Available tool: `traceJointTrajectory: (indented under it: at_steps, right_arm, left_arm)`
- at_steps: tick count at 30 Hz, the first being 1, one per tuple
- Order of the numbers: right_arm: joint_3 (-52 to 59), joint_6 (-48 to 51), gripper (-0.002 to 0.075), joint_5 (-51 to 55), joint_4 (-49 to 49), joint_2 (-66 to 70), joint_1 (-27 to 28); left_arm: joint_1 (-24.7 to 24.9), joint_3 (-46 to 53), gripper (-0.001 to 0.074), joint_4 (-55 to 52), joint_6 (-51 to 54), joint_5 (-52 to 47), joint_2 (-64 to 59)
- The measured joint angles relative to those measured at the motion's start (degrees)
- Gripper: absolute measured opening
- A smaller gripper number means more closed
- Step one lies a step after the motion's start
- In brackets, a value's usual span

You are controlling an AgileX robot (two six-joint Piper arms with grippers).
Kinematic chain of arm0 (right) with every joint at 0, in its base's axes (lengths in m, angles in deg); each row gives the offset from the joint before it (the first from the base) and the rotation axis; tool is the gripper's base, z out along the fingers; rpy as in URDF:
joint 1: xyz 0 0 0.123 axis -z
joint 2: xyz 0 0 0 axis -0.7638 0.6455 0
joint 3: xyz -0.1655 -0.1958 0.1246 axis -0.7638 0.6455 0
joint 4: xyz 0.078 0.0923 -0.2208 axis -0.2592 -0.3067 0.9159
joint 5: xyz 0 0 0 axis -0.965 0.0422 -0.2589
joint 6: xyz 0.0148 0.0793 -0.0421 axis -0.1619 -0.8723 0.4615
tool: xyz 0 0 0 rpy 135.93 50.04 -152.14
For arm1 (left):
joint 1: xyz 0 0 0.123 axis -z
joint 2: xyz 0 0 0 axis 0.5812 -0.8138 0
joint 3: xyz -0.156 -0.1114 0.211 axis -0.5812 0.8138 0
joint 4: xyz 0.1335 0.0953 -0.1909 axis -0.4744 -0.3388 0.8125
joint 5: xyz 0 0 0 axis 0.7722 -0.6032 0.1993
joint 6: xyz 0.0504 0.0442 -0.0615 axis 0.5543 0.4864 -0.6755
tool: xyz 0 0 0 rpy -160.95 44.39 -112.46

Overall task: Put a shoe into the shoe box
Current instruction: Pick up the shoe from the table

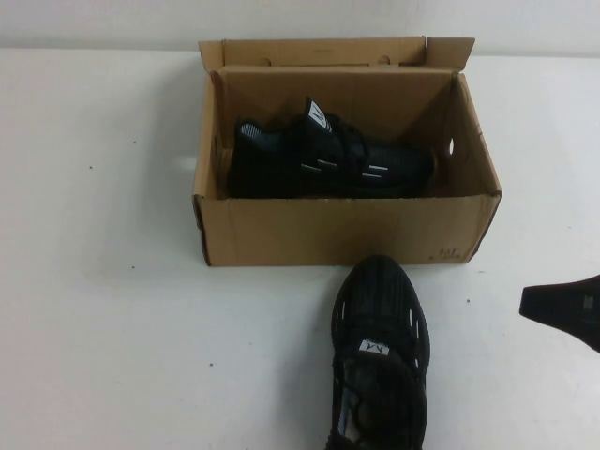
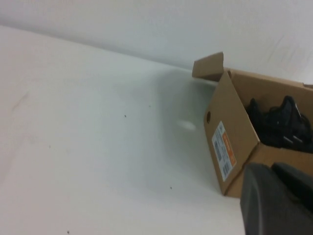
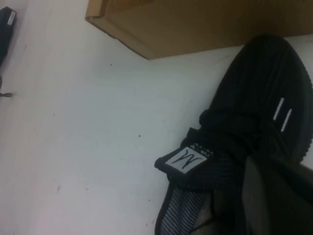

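two black sneakers: one in the shoe box, one shoe outside at six o'clock. left gripper, right gripper: pincers shut, empty.

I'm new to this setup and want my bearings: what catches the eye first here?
The open shoe box at the table's middle, with one black sneaker lying inside. A matching shoe sits on the table just in front of the box, toe toward it. The right tool shows at the right edge; the left tool appears only in its wrist view.
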Motion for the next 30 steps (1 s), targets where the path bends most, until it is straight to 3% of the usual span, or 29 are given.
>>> traceJointTrajectory:
  at_steps: [8, 14, 19, 30]
  right_arm:
    - [-0.53, 6.73, 0.0006, -0.11, -1.28, 3.97, 0.0]
    - [-6.92, 2.13, 0.0024, -0.32, 9.87, 4.1, -4.61]
    - [-13.37, -10.78, 0.0025, -0.32, 23.89, 4.2, -13.62]
    - [-16.03, -28.86, 0.0059, -0.58, 33.26, 14.36, -36.67]
  left_arm:
    - [0.0, 0.0, -0.0004, 1.43, 0.0, -7.19, -3.49]
    - [0.0, 0.0, -0.0004, 7.03, 4.38, -10.63, -11.46]
    - [0.0, -2.32, -0.0004, 12.6, 11.42, -14.61, -18.49]
    - [0.0, -8.25, -0.0004, 14.05, 14.99, -18.66, -21.16]
